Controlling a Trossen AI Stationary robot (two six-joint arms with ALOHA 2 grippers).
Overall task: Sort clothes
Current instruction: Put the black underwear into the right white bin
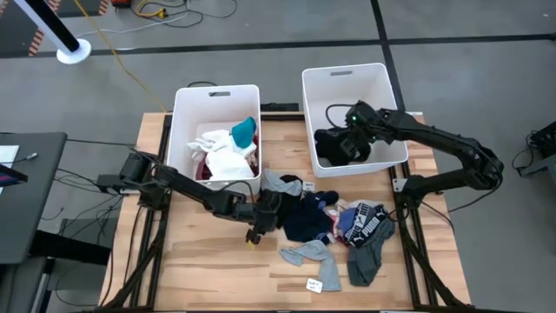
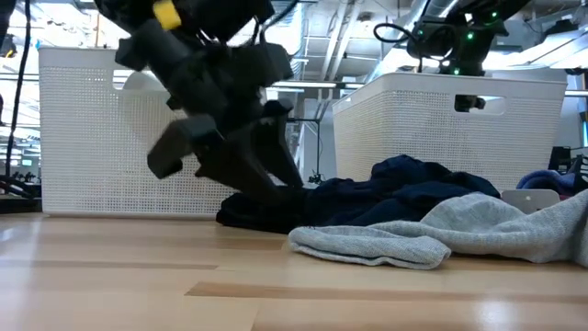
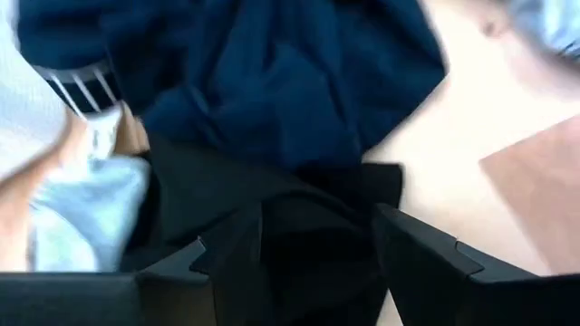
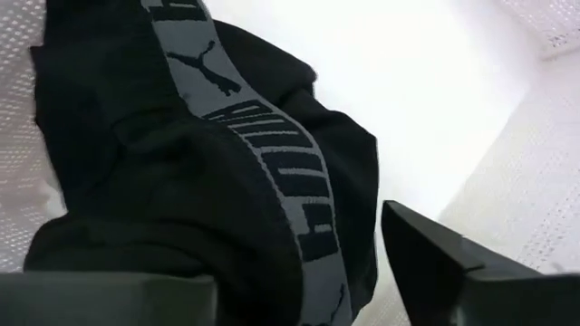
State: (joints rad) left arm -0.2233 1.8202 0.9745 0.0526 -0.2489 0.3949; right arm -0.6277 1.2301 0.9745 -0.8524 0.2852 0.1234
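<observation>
Overhead, the wooden worktop carries two large white plastic bins along its far edge. The left bin holds white, teal and maroon garments; the right bin holds a black garment with a grey Puma waistband, lying against the bin's perforated wall.

Across the middle of the worktop, toward the right edge, the unsorted pile of clothes spreads out. A navy piece sits at its left side, a grey sock lies nearer the front edge, another dark Puma-printed garment and a grey piece lie toward the right. A small paper tag rests on bare wood near the front edge.

The left gripper is down at the pile's left side. From the level camera its fingers stand spread, tips at a black cloth on the wood; the wrist camera shows the same black cloth lying between the parted fingers, the navy fabric just beyond. Nothing is pinched.

The right gripper hangs inside the right bin, just above the black Puma garment. One of its fingers stands clear of the fabric, the jaws apart, with the garment loose below.
</observation>
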